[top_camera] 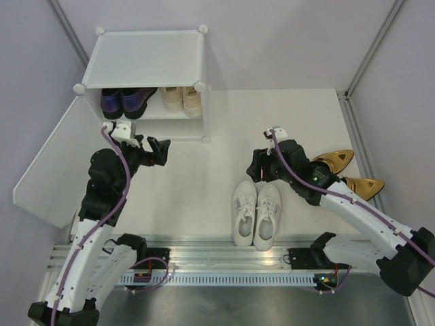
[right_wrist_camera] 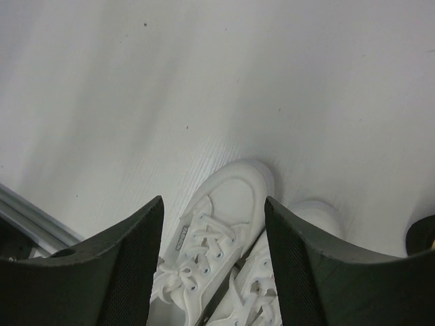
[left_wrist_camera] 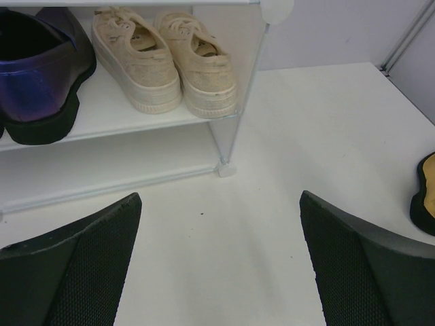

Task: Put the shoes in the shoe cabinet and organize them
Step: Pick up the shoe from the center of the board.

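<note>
The white shoe cabinet [top_camera: 146,58] stands at the back left with its door [top_camera: 58,163] swung open to the left. On its inner shelf [left_wrist_camera: 102,119] sit the purple loafers [top_camera: 126,102] [left_wrist_camera: 34,75] and the beige sneakers [top_camera: 180,100] [left_wrist_camera: 163,61]. My left gripper [top_camera: 160,151] [left_wrist_camera: 219,197] is wide open over bare table in front of the cabinet, holding nothing. The white sneakers [top_camera: 257,214] [right_wrist_camera: 217,231] lie side by side mid-table. Above their toes my right gripper [top_camera: 257,166] [right_wrist_camera: 213,204] is open, its fingers in the air, clear of both sneakers. The gold heels [top_camera: 350,173] lie to the right.
A metal rail [top_camera: 224,261] with both arm bases runs along the near edge. Grey walls close in the table at the back and on both sides. One gold heel [left_wrist_camera: 425,197] shows at the right edge of the left wrist view.
</note>
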Robot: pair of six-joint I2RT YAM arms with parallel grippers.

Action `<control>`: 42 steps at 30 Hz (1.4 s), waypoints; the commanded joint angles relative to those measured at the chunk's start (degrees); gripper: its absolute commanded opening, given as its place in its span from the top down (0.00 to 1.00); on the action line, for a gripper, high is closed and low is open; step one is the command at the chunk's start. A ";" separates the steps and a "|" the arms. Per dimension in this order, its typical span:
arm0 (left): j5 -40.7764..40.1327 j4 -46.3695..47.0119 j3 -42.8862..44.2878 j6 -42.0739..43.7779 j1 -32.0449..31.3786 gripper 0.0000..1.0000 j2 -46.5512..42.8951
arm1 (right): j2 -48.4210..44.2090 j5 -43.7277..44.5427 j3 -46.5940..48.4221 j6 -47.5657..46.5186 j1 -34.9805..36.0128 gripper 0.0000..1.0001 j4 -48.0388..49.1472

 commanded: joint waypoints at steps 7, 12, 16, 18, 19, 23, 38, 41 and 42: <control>-2.51 2.21 -0.05 -1.26 -0.15 0.00 -0.24 | 2.80 -3.22 -2.99 7.79 9.65 0.36 -3.14; -3.13 2.21 -0.04 -1.61 -0.15 0.00 -0.16 | 6.49 2.50 -3.96 8.59 13.00 0.35 -4.10; -3.04 2.13 -0.05 -1.79 -0.15 0.00 0.46 | 8.60 5.84 -4.22 8.59 13.52 0.35 -4.98; -3.04 2.21 -0.04 -1.87 -0.15 0.00 0.55 | 9.13 7.25 -4.40 8.68 13.79 0.35 -5.25; -2.95 2.13 -0.05 -1.87 -0.15 0.00 0.55 | 9.30 7.43 -4.48 8.68 13.96 0.35 -5.25; -2.95 2.21 -0.22 -1.79 -0.06 0.00 0.29 | 12.19 5.50 -4.40 8.94 14.05 0.36 -5.07; -2.51 2.30 -0.40 -2.31 -0.15 0.00 0.64 | 12.91 26.38 0.78 13.85 10.47 0.25 -8.93; -1.72 2.39 -0.31 -2.58 -0.24 0.00 0.72 | 12.04 29.92 2.02 17.02 4.05 0.21 -12.19; -1.55 2.39 -0.40 -2.58 -0.24 0.00 0.72 | 11.51 30.19 1.85 18.85 2.29 0.20 -12.63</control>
